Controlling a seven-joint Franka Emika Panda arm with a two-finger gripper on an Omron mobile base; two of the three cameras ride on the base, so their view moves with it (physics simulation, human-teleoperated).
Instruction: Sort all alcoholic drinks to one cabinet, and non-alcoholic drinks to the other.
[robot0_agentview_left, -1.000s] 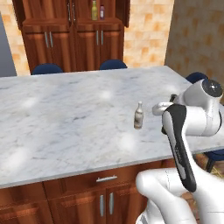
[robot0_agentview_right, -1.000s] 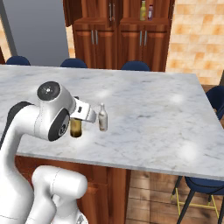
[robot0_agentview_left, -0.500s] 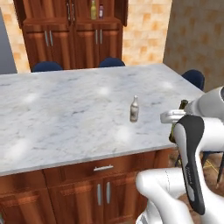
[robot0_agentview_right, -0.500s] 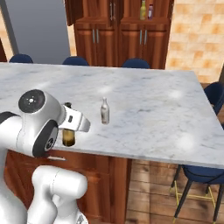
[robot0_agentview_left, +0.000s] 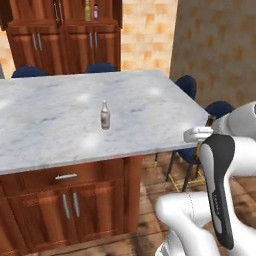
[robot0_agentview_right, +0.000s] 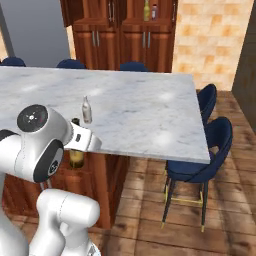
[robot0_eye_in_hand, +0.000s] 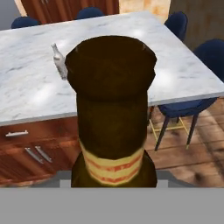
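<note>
Backing off the marble counter (robot0_agentview_left: 60, 115), my base had carried me clear of its edge since a second ago. My gripper (robot0_agentview_right: 76, 150) was clamped on the amber bottle (robot0_eye_in_hand: 111, 109) — off the counter, while the whitish bottle (robot0_agentview_left: 105, 114) stood behind. A swing could clip the blue stool (robot0_agentview_right: 197, 150).

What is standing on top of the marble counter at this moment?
One small whitish bottle stands upright on the marble counter, alone. The dark amber bottle is off it, held in the gripper. Part of the counter's near edge is covered by the arm.
</note>
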